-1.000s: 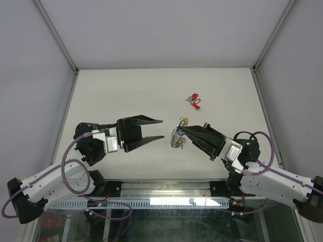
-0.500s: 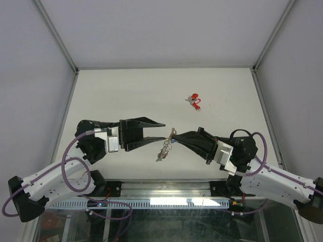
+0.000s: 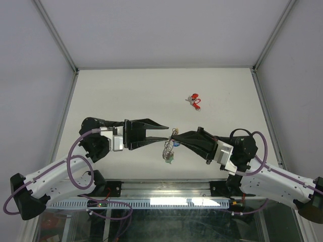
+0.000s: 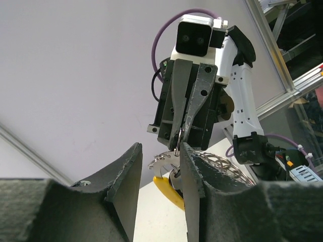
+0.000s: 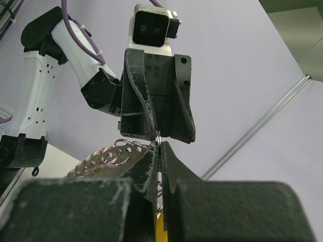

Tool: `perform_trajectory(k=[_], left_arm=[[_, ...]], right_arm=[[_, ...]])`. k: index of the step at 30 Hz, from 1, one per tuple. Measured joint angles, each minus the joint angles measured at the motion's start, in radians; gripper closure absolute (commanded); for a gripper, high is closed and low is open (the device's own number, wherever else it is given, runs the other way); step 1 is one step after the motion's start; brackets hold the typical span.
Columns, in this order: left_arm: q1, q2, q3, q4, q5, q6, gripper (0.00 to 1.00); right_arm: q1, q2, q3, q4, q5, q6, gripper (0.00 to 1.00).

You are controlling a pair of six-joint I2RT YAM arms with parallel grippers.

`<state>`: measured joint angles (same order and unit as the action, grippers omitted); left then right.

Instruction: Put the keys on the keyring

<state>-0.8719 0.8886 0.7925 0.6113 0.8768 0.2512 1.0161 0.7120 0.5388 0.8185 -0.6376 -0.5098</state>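
The keyring (image 3: 167,149) hangs in mid-air over the table's near middle, with a green tag (image 3: 170,160) at its bottom and a blue one (image 3: 174,143) higher up. My right gripper (image 3: 174,134) is shut on a small ring at its top, and that pinched ring (image 5: 158,136) pokes out past the tips of the right gripper (image 5: 159,147). My left gripper (image 3: 168,132) faces it tip to tip, open, its jaws either side of the keyring's silvery plate (image 4: 161,162) and yellow arc (image 4: 167,190). A red-tagged key (image 3: 194,101) lies on the table farther back.
The white table (image 3: 126,91) is walled at the left, the right and the back. A metal rail (image 3: 161,189) runs along the near edge between the arm bases. The keyring's chain of silver rings (image 5: 108,154) hangs left of my right fingers.
My right gripper has carried the keyring slightly left in mid-air. My left gripper has come right to meet it, and its jaws have narrowed around the ring's top.
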Motion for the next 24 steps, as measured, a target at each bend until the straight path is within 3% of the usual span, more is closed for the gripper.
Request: perform_trajectory(k=[13, 24], left_arm=[[-0.005, 0.018, 0.005, -0.002, 0.023, 0.001, 0.74], [-0.006, 0.022, 0.006, -0.003, 0.024, 0.003, 0.88]], right_arm=[[0.000, 0.009, 0.001, 0.008, 0.001, 0.007, 1.00], [0.000, 0.009, 0.001, 0.011, 0.005, 0.007, 1.00]])
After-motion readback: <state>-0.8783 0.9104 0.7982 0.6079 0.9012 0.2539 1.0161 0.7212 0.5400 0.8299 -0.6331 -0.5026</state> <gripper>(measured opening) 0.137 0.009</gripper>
